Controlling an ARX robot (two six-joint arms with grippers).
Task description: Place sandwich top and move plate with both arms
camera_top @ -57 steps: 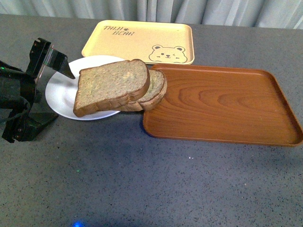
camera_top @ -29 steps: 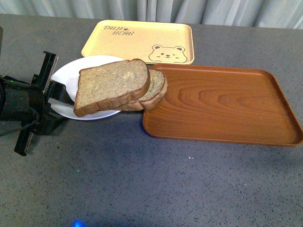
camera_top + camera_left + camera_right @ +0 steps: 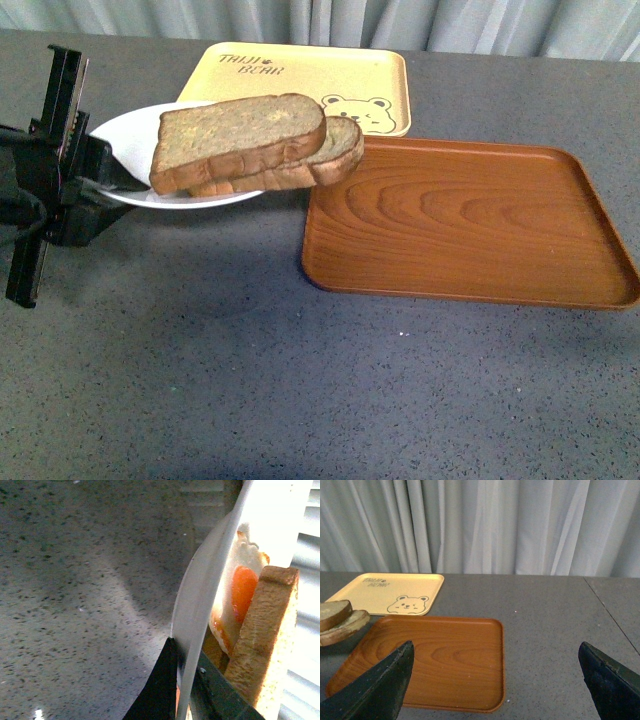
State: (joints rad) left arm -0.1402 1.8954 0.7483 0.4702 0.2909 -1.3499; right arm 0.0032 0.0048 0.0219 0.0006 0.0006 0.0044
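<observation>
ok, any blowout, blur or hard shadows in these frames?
Left wrist view: the plate is too close, its rim soft and its face blown out to white; the table speckle reads clearly. Front view: even light, a soft shadow under the plate. Right wrist view: sharp, no glare, the right gripper only dark shapes.

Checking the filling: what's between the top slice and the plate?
A fried egg in the left wrist view; a thinner slice in the front view.

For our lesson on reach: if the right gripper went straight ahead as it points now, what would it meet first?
Probably the wooden tray ahead of it, or the tabletop beyond; depth is unclear.
</observation>
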